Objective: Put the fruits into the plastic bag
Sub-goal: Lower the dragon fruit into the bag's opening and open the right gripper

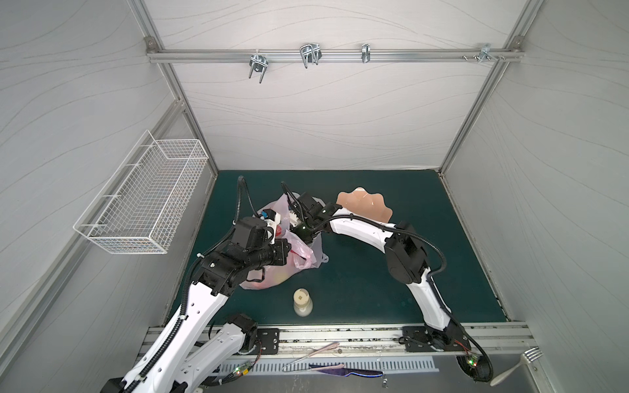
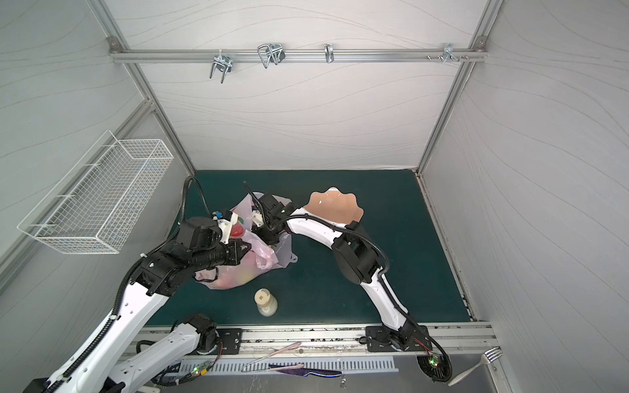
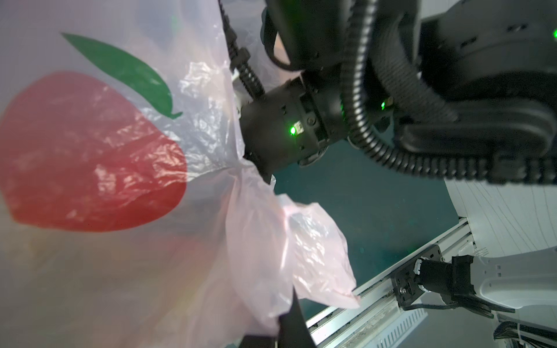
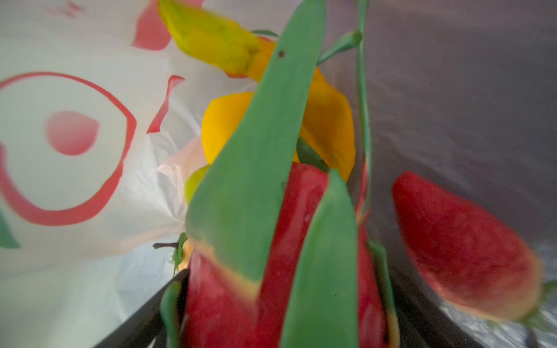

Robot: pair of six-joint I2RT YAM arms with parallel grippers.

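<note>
Top views: plastic bag (image 1: 272, 277) lies on the green mat (image 1: 357, 289), at about 9 o'clock from the mat's middle, with both arms meeting over it.
Left gripper (image 1: 287, 253): comes in from 8 o'clock and is pressed together on a fold of the bag's film; in the left wrist view the pink film bunches right at its fingers.
Right gripper (image 1: 303, 233): reaches into the bag's mouth from 3 o'clock, jaws spread wide.
Right wrist view: a dragon fruit sits between the dark fingers (image 4: 144, 316), inside the bag; another red fruit (image 4: 461, 247) lies just beside it against the film.
Other fruits: banana (image 4: 211, 39) and yellow-orange fruit (image 4: 328, 126) lie beyond the dragon fruit, deeper in the bag.
Dish: peach scalloped dish (image 1: 366, 204) at 1 o'clock on the mat, partly behind the right arm, apart from the bag.
Jar: pale jar (image 1: 302, 301) stands upright at 7 o'clock, near the bag, not touching.
</note>
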